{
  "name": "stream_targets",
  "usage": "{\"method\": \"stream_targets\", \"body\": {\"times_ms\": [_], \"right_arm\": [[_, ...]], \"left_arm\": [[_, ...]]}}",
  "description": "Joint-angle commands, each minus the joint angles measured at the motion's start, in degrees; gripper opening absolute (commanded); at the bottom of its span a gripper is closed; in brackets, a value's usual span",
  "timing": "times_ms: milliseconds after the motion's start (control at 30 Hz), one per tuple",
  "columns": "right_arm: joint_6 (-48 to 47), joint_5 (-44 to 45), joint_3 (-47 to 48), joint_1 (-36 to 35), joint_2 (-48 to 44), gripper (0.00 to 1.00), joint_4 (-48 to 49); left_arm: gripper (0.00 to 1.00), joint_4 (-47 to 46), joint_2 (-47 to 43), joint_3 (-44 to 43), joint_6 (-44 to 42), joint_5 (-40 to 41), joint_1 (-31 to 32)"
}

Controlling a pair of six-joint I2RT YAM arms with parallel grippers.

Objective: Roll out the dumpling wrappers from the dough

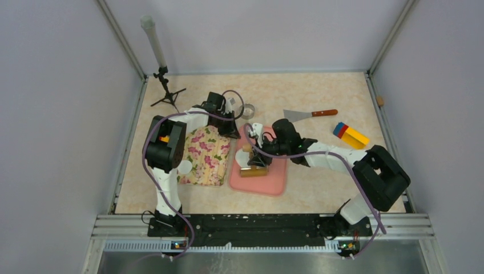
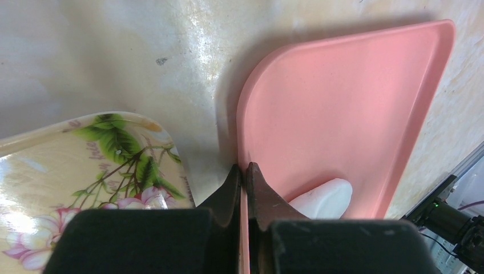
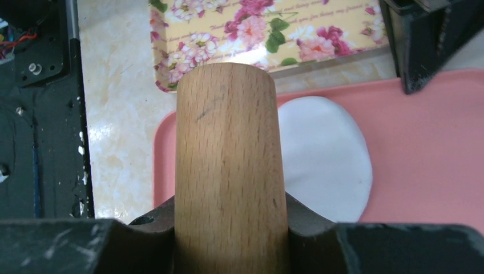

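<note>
Gripping rolling pin [image 3: 228, 160], board [image 2: 342, 103], dough [image 3: 325, 154] seemingly flattened

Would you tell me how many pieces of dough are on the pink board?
1: the dough lies on the pink board, partly hidden by the rolling pin; more may be hidden.

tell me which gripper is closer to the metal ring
Left. The left gripper, clamped on the pink board, is close beside the metal ring; the right gripper holds the rolling pin by the dough, farther away.
</note>
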State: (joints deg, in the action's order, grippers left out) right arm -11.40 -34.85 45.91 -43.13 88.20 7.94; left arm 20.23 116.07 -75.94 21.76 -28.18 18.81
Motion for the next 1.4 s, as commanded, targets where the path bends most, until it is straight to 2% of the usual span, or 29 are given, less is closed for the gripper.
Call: {"method": "stream_targets", "body": {"times_ms": [0,67,200,300,467,633,1033,1367], "right_arm": [[8.7,-0.9,6.6,4.7,-0.8,0.0,-0.1],[13.5,-2.1,9.1,6.6,-0.1,0.0,2.4],[16.2,-1.0,13.5,7.1,2.6,0.0,3.4],[16.8,3.6,14.6,7.0,5.7,0.0,5.2],[13.6,8.3,12.9,5.0,11.4,0.0,7.3],[7.8,8.9,8.5,1.7,10.9,0.0,5.6],[0.6,11.0,4.3,0.1,10.6,0.0,-3.9],[-5.8,8.4,4.2,0.0,10.2,0.0,-12.2]], "left_arm": [[0.0,3.3,-1.5,1.6,-0.7,1.1,-0.7],[0.0,3.3,-1.4,1.6,-0.7,1.0,-0.7],[0.0,3.2,-1.3,1.4,-0.7,0.9,-0.6],[0.0,3.1,-1.3,1.4,-0.7,0.9,-0.7],[0.0,3.0,-1.2,1.4,-0.6,0.6,-0.6],[0.0,3.0,-1.5,1.6,-0.6,0.5,-0.6],[0.0,3.0,-2.3,1.8,-0.7,0.6,-0.7],[0.0,3.0,-2.0,1.7,-0.6,0.5,-0.7]]}}
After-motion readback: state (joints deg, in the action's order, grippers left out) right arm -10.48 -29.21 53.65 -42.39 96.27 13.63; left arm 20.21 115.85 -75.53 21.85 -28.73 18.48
